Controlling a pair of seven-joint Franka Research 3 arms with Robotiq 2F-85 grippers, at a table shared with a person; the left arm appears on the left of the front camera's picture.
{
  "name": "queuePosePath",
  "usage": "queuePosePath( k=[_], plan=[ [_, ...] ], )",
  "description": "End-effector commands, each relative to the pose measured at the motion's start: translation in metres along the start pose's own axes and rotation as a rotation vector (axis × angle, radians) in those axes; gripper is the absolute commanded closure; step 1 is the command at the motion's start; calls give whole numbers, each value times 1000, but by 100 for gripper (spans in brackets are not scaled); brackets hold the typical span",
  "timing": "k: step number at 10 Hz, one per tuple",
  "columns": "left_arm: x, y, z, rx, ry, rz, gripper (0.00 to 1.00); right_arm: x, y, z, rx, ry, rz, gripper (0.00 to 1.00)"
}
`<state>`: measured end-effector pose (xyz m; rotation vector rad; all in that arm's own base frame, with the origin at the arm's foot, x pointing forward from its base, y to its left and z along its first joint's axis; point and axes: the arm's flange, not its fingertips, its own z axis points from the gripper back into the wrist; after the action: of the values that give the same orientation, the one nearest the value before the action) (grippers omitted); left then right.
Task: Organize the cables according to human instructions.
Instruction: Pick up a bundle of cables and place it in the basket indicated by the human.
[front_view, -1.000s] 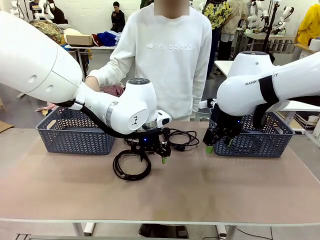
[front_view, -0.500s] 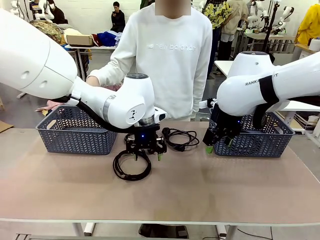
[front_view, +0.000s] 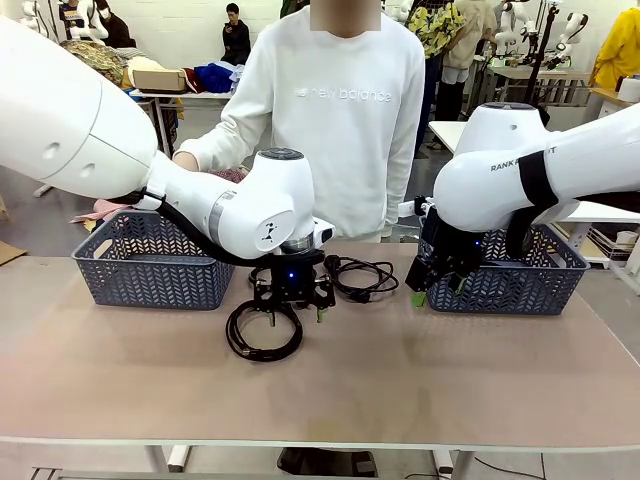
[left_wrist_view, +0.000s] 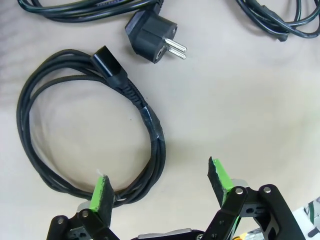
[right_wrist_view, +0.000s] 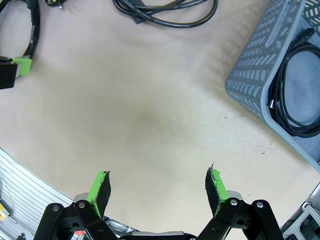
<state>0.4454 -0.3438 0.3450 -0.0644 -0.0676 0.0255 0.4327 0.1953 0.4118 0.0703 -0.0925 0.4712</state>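
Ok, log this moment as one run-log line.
left gripper: open over coiled cable | right gripper: open, beside basket holding second cable

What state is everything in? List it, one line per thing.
left gripper: jaws open, over the near cable.
right gripper: jaws open, empty.
near cable: coiled, lying on the table.
far cable: loosely coiled, on the table.
basket cable: coiled, inside the right basket.

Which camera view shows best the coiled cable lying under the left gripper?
The left wrist view: nearly the whole loop of the coiled cable lies plain, connector and tape included. In the front view the left gripper hides its far part. The right wrist view catches a short piece at the top-left corner.
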Motion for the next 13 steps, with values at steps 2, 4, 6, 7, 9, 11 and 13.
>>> queuePosePath(
  k=[2,4,6,7,9,11,13],
  plan=[
    [5,-3,-13,8,-41,65,0,0,0,2,0,-5,0,0],
    [11,-1,-19,-3,-48,81,0,0,0,2,0,-5,0,0],
    [16,-2,-24,-4,-53,92,0,0,0,2,0,-5,0,0],
    [17,-2,-25,-13,-56,93,0,0,0,2,0,-5,0,0],
    [21,-3,-30,-6,-50,90,0,0,0,2,0,-5,0,0],
    [24,-5,-32,17,-50,74,5,0,0,2,0,-5,0,0],
    [24,-6,-32,21,-48,65,18,0,0,2,0,-5,0,0]
  ],
)
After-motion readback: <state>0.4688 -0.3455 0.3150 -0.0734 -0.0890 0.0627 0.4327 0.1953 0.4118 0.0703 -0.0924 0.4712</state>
